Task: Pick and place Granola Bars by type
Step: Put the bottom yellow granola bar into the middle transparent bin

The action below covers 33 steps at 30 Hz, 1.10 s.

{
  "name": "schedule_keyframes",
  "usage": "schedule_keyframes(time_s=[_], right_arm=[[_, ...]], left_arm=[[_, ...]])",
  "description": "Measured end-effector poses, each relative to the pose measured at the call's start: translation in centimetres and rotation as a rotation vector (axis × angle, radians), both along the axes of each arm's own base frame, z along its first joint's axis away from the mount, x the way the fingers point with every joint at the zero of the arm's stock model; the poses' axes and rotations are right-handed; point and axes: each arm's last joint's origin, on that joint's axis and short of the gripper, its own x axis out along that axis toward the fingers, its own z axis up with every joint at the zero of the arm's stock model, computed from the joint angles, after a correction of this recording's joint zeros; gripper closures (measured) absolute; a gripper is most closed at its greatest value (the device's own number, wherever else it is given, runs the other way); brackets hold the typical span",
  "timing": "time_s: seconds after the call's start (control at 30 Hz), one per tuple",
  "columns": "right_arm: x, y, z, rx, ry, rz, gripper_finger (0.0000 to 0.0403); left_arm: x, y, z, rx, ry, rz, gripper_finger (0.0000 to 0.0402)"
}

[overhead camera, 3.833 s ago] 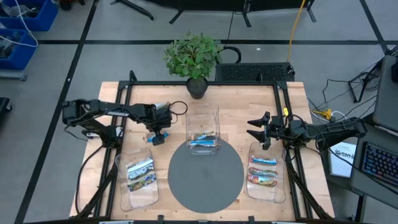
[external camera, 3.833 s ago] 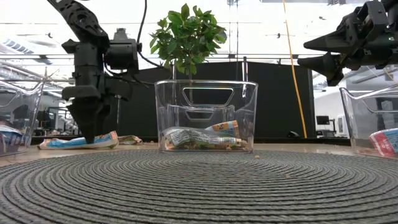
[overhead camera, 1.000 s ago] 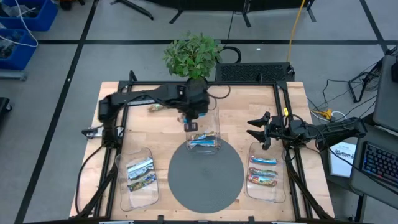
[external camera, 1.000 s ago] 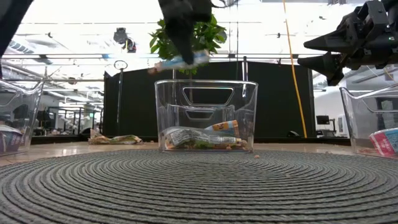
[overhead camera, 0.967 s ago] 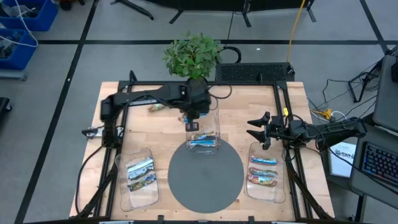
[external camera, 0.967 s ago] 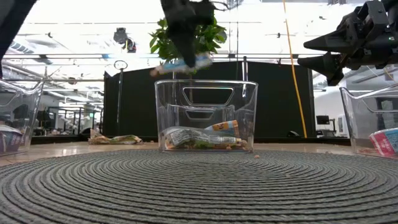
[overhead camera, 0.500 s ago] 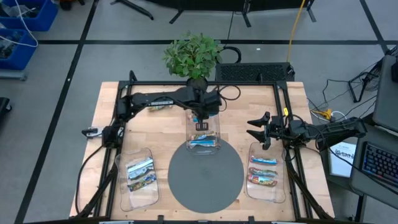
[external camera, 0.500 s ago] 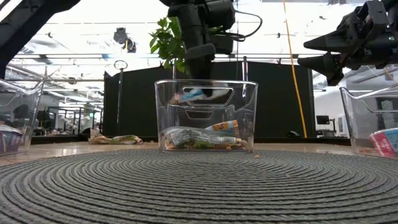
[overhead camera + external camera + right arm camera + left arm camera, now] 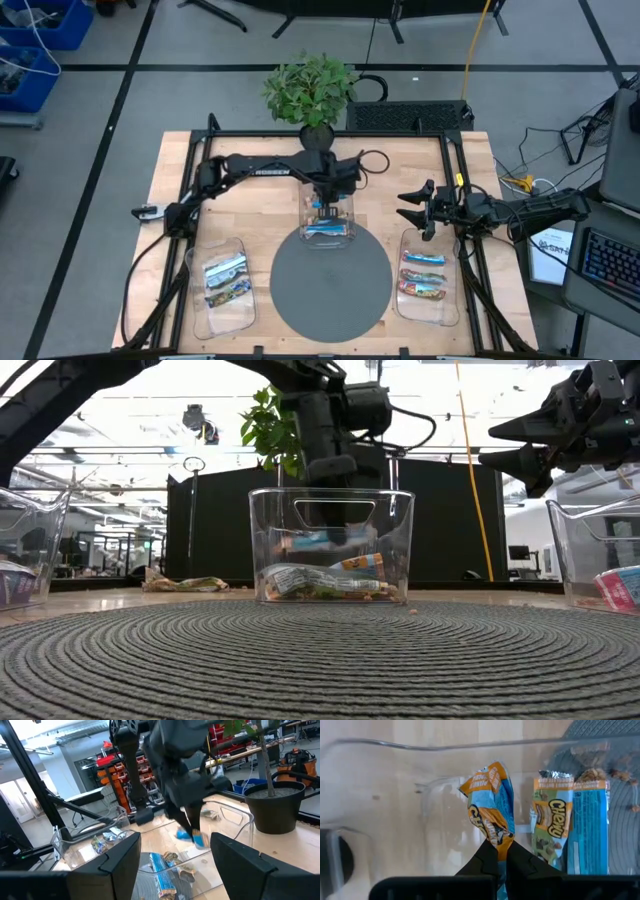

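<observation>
Overhead, we see the left gripper (image 9: 324,205) reaching into the middle clear tray (image 9: 344,184) on the table (image 9: 250,210), the right gripper (image 9: 412,210) waiting at the right, fingers wide. Left wrist: our fingers (image 9: 485,860) pinch a blue-orange bar (image 9: 491,800) inside the tray, another bar (image 9: 570,827) lying beside it

You have a light wooden table (image 9: 260,215) with a round grey woven mat (image 9: 330,280) lying at its front centre. Three clear plastic trays sit on it: the middle tray (image 9: 326,210) overlaps the mat's far edge, the left tray (image 9: 222,285) and the right tray (image 9: 428,280) flank the mat. A potted plant (image 9: 312,95) stands at the far edge, and one loose granola bar (image 9: 185,584) lies on the wood left of the middle tray.
</observation>
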Motion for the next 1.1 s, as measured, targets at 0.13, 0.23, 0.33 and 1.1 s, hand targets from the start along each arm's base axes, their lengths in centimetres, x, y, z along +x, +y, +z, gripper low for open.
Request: schedule_keyframes(time_s=[0.13,0.23,0.33,1.1], right_arm=[[0.0,0.0,0.0,0.0,0.0,0.001,0.017],[0.0,0.0,0.0,0.0,0.0,0.0,0.017],[0.0,0.0,0.0,0.0,0.0,0.0,0.017],[0.0,0.0,0.0,0.0,0.001,0.0,0.017]], left_arm=[[0.2,-0.3,-0.8,-0.003,0.012,-0.005,0.0393],[0.1,-0.5,-1.8,-0.004,0.017,-0.009,0.0393],[-0.1,-0.8,-3.0,-0.008,0.025,-0.007,0.0393],[-0.4,-1.2,-3.8,-0.027,0.038,0.023,0.0205]])
